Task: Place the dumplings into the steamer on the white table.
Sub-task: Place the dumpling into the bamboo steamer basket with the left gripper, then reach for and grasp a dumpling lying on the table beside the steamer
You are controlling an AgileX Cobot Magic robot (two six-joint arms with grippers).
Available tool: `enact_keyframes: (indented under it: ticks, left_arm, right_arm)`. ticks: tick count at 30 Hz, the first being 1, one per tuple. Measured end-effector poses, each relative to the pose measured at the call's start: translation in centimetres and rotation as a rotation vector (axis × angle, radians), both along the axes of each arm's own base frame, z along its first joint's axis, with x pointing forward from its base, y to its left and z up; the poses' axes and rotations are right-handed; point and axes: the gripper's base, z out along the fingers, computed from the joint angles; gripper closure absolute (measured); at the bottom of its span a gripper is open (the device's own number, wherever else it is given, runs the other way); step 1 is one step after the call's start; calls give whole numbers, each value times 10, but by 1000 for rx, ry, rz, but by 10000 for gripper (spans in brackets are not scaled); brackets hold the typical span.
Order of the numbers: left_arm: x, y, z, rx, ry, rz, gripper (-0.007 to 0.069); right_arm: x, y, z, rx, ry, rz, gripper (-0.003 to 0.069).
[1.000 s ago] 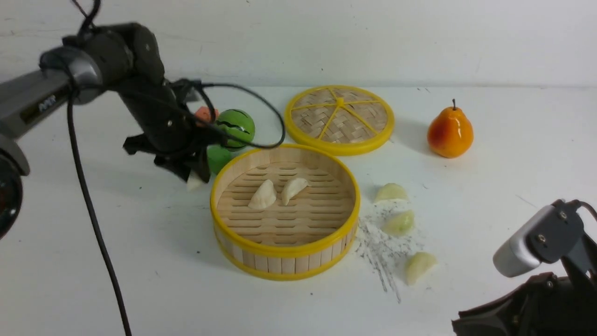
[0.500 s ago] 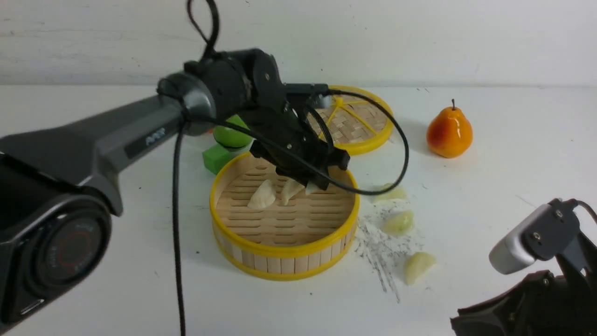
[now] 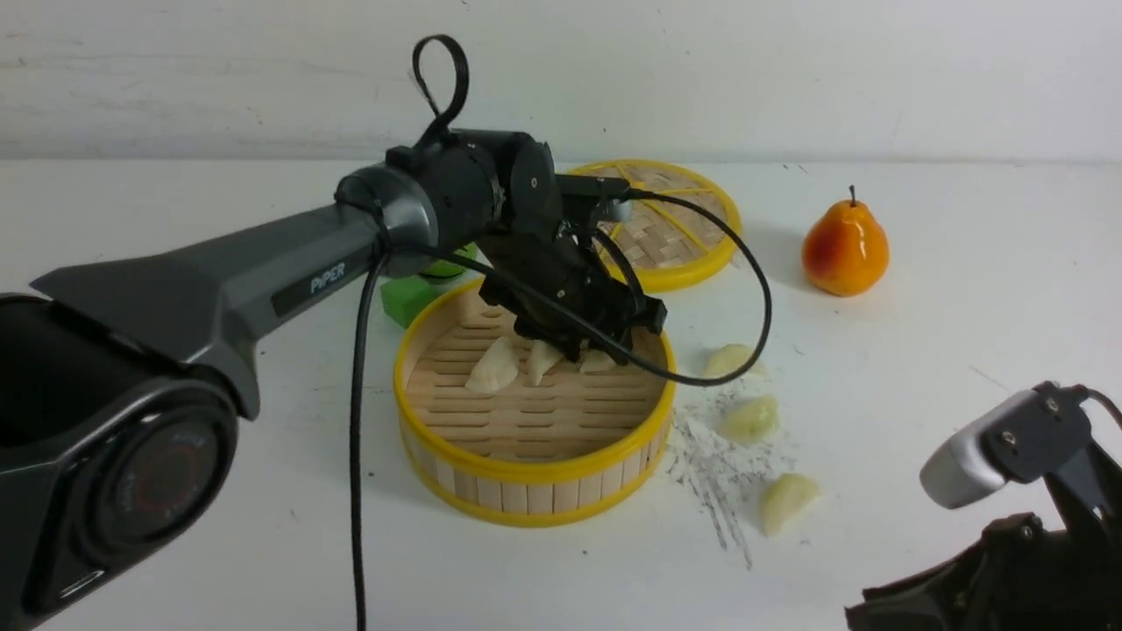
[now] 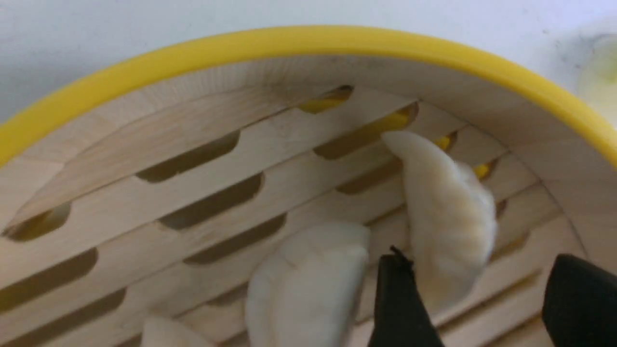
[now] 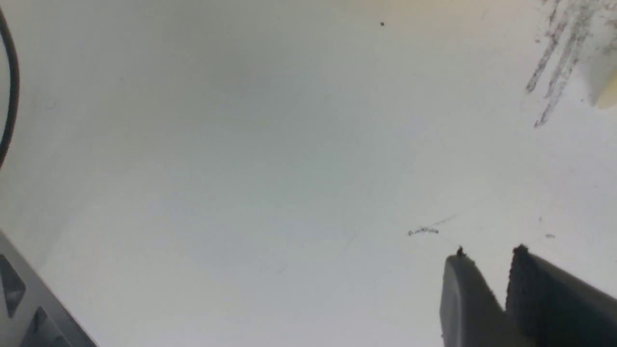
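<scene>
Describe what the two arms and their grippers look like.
The left arm is dark grey with white PIPER lettering, a black rounded wrist and a black cable looping over it. The left gripper has black tapered fingers. The right arm shows a silver-grey rounded housing with small screws above black parts. The right gripper has dark tapered fingers, one with a rough-textured face.

Bare steamer [image 3: 526, 421] front half; left arm [image 3: 289, 272] over its back.
</scene>
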Motion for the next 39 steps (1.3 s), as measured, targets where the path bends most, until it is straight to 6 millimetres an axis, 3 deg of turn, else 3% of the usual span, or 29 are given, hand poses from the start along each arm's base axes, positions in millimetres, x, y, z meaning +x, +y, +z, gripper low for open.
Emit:
enact_keyframes:
  ticks: [3, 6, 7, 11, 12, 13, 15, 16, 19, 22, 25, 26, 30, 34, 39]
  left_arm:
    - [-12, 10, 41, 36, -46, -19, 240]
    - [-30, 29, 98, 110, -136, -24, 300]
    - [-35, 34, 109, 126, -148, -21, 317]
    - [-79, 68, 177, 198, -188, 24, 468]
    - [-93, 78, 197, 188, -219, 37, 514]
    - [-93, 78, 197, 188, -219, 37, 514]
    - [-130, 100, 242, 135, -315, 60, 606]
    - [-145, 108, 254, 117, -345, 65, 634]
    - [-186, 129, 279, 75, -406, 74, 638]
    - [-223, 149, 281, 51, -409, 96, 638]
    - [-261, 170, 263, 51, -374, 113, 638]
    - [-266, 173, 259, 54, -367, 113, 638]
    - [-317, 202, 208, 51, -351, 157, 638]
    - [-358, 232, 161, 2, -490, 254, 638]
    - [-384, 261, 92, 35, -538, 406, 638]
  right_arm:
    - [6, 1, 12, 7, 13, -33, 446]
    - [24, 2, 32, -30, 15, -81, 349]
    - [28, 2, 35, -46, 11, -86, 331]
    - [69, 4, 46, -107, 37, -215, 230]
    - [84, 7, 42, -107, 60, -255, 218]
    - [84, 7, 42, -107, 60, -255, 218]
    - [119, 17, 34, -115, 96, -299, 204]
    - [131, 21, 29, -123, 109, -305, 202]
    - [156, 28, 16, -133, 150, -335, 199]
    - [170, 32, -8, -135, 221, -387, 199]
    - [177, 32, -27, -144, 260, -441, 210]
    - [178, 31, -30, -152, 264, -448, 212]
    - [180, 28, -54, -174, 303, -527, 249]
    - [185, 31, -70, -140, 343, -571, 287]
    - [188, 33, -83, -122, 387, -595, 328]
